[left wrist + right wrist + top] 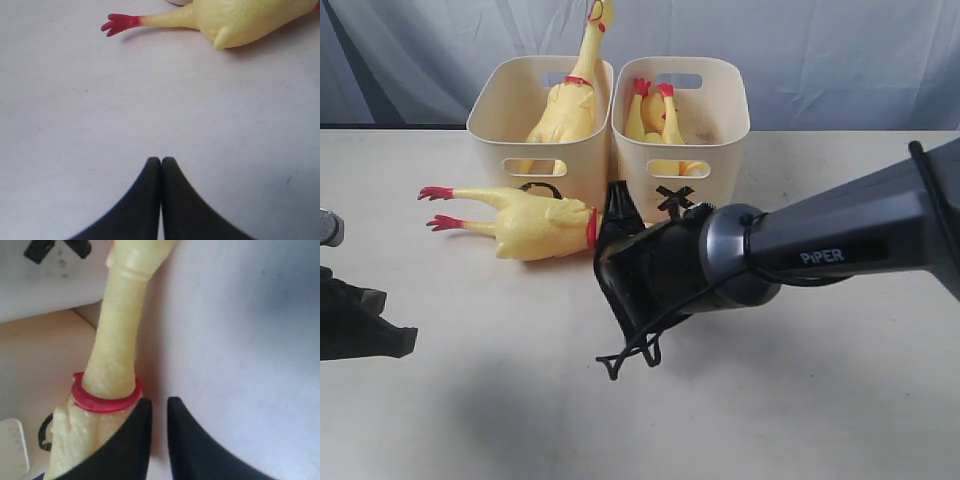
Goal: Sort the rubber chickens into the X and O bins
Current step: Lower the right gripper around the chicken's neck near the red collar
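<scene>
Plainly the last chicken (535, 222) lies on its side on the table (470, 400) just in front of the O bin (490, 120), feet pointing away from the X bin (730, 110), and the right gripper (159, 402) is low beside its red neck band (105, 395) with the jaws a narrow gap apart and nothing between them. The neck sits beside one jaw, not inside the gap, so closing here would likely pinch air or push the toy along the table toward the bins. Even if it is caught, the soft neck could slip out, and the long body could swing and catch a bin rim. The left gripper (161, 161) has its jaws pressed together, empty, well apart from the toy. The arm hides this chicken's head from outside, and the wrist picture cuts it off. The lying toy covers most of the O mark. A big chicken (570, 105) stands in the O bin and a small one (655, 115) in the X bin
</scene>
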